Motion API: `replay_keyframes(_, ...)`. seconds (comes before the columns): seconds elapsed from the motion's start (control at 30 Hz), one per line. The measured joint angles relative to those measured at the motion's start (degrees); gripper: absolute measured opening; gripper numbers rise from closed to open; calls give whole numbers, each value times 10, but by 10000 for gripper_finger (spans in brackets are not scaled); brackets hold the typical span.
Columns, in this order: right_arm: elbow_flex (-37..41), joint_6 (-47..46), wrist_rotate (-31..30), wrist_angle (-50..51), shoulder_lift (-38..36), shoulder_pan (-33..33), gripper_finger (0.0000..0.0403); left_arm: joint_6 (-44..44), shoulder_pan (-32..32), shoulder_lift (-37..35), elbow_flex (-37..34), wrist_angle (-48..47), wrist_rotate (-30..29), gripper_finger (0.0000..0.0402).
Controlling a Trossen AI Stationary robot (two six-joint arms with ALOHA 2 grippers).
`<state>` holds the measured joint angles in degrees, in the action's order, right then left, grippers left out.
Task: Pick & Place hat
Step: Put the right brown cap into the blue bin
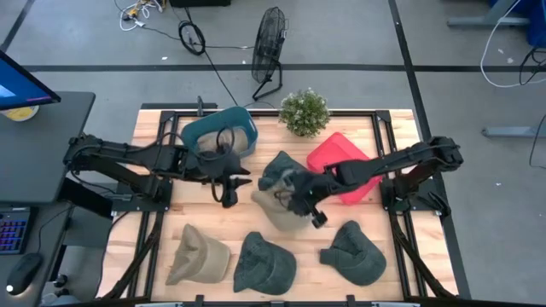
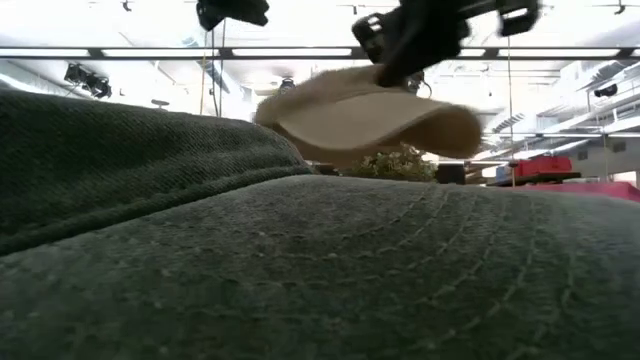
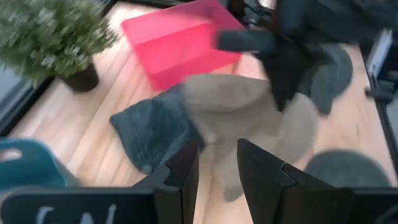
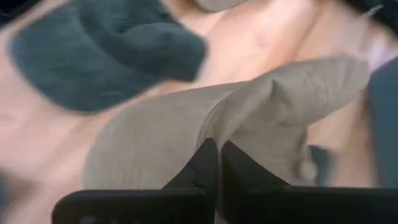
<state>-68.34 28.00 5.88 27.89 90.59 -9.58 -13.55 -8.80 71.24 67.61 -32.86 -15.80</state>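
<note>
My right gripper (image 1: 309,207) is shut on a tan cap (image 1: 280,210) above the middle of the table; the low view shows that cap (image 2: 370,118) in the air under the gripper (image 2: 415,45). A dark grey cap (image 1: 277,169) lies on the boards just beyond it, toward the far edge. My left gripper (image 1: 230,184) is open and hovers to the left of both caps, touching nothing. Its wrist view looks past its fingers (image 3: 217,168) at the tan cap (image 3: 249,115) and the dark cap (image 3: 152,127). My right gripper pinches a raised fold of the tan cap's cloth (image 4: 239,109) between its two fingers, which come from the table's right, slanting down. The cap is lifted clear of the table and hangs below the fingers, its brim (image 2: 445,128) tilted.
A red bin (image 1: 345,166) sits right of the caps and a teal bin (image 1: 220,132) to the far left. A small potted plant (image 1: 304,111) stands at the far edge. Along the near edge lie a tan cap (image 1: 196,256) and two dark caps (image 1: 264,263) (image 1: 354,253).
</note>
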Motion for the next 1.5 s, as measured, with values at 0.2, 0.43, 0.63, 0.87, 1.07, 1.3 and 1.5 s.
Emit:
replay_keyframes(0.2,-2,102,-1,-65,2,63,7,101,-9,9,0,5,0,112)
replay_keyframes(0.43,-2,179,23,-121,3,98,6,145,11,69,0,13,0,113)
replay_keyframes(0.63,-2,181,29,-111,3,106,6,213,16,102,0,66,0,146)
replay_keyframes(0.87,-2,190,30,-114,3,106,6,216,16,114,0,75,0,219)
replay_keyframes(1.07,-2,190,29,-143,3,106,7,202,16,143,0,68,0,225)
replay_keyframes(1.3,-2,150,16,-122,3,106,14,160,18,159,0,63,-14,114)
replay_keyframes(1.5,-3,115,-14,-109,3,106,71,103,29,159,0,63,-17,12)
